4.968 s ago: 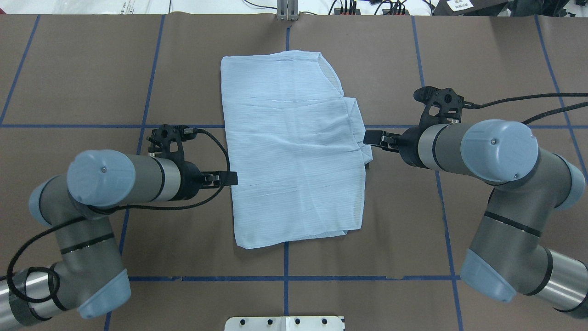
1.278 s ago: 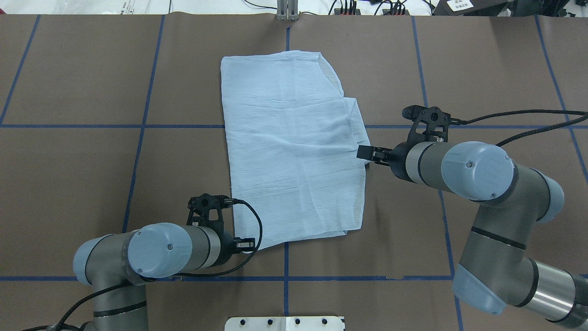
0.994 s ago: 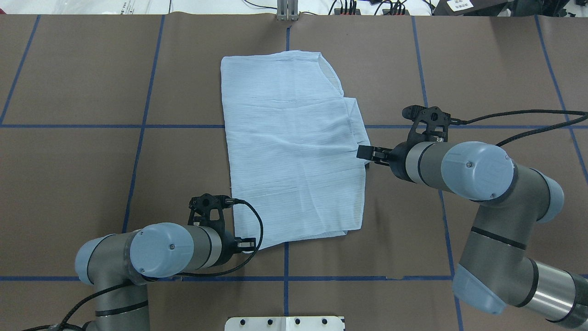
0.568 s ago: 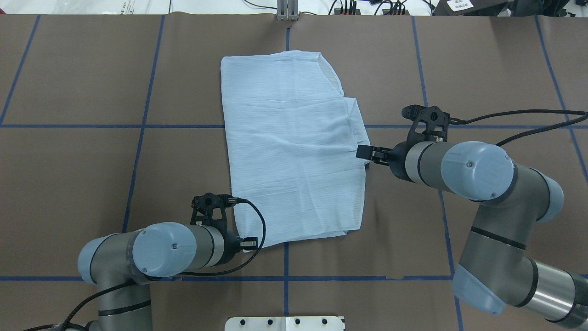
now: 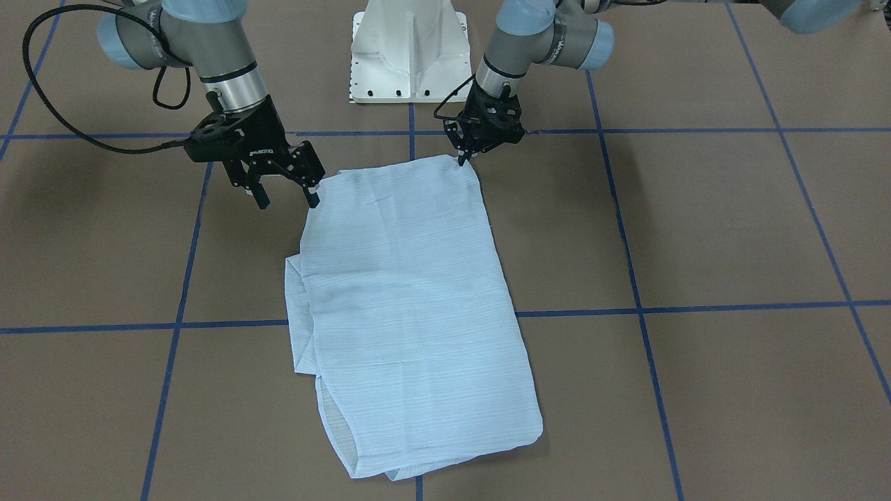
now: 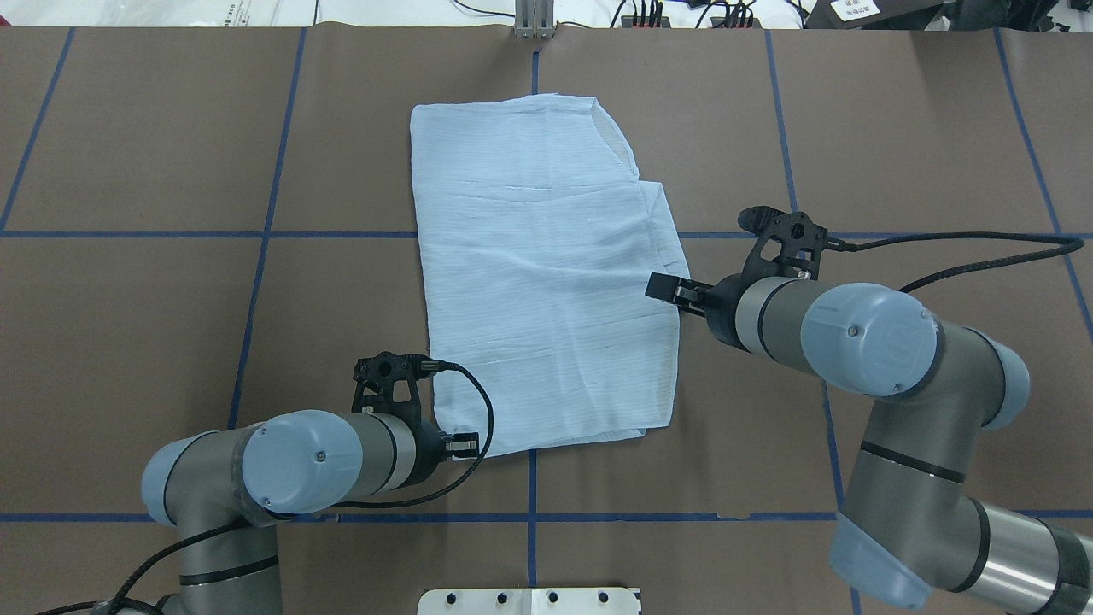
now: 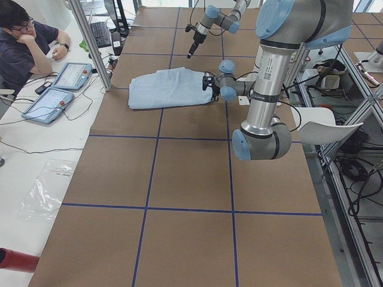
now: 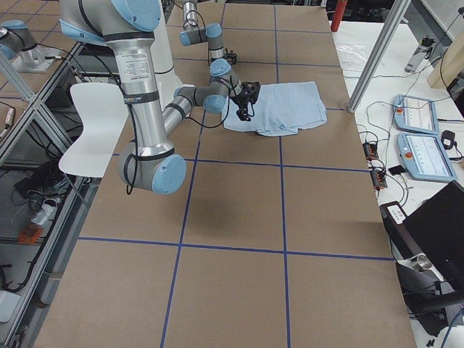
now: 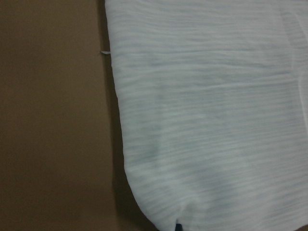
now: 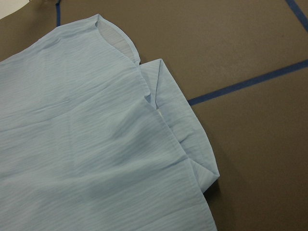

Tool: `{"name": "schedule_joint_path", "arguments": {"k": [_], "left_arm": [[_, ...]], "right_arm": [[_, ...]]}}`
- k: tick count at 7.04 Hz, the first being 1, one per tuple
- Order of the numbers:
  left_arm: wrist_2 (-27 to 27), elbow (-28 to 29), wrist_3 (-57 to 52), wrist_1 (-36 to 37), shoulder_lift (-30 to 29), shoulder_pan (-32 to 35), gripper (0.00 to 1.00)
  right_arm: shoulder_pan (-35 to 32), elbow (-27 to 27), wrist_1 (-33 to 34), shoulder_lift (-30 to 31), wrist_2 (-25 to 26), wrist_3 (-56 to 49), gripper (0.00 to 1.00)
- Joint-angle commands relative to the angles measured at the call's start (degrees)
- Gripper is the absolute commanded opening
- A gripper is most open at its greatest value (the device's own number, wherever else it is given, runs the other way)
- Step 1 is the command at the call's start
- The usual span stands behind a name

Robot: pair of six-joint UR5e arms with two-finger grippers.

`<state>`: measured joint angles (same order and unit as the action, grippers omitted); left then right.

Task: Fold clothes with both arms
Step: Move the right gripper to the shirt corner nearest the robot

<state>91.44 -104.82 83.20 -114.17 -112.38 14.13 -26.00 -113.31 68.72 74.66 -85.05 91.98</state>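
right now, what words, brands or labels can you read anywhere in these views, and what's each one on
"ROBOTIQ": on the black body of the right claw.
Print on the left arm tube: too small to read.
White label at the overhead view's top right: too small to read.
Shirt: no text.

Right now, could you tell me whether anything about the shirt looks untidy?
Yes: a flap pokes out past the shirt's edge on the robot's right, near the right end effector, so the outline is not a clean rectangle.
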Motion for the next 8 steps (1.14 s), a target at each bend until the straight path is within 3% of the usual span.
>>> {"name": "schedule_joint_path", "arguments": {"k": [1, 4, 8], "left_arm": [[-0.03, -0.12, 0.03, 0.00, -0.04, 0.03, 0.00], [-0.12, -0.12, 0.12, 0.00, 0.05, -0.06, 0.00], [-0.12, -0.21, 0.20, -0.09, 0.05, -0.15, 0.00]], "right_arm": [[4.89, -0.07, 3.77, -1.26, 4.00, 12.48, 0.98], [14.46, 0.72, 11.76, -2.76, 12.69, 25.22, 0.98], [17.22, 7.82, 12.23, -7.67, 12.72, 32.20, 0.97]]}}
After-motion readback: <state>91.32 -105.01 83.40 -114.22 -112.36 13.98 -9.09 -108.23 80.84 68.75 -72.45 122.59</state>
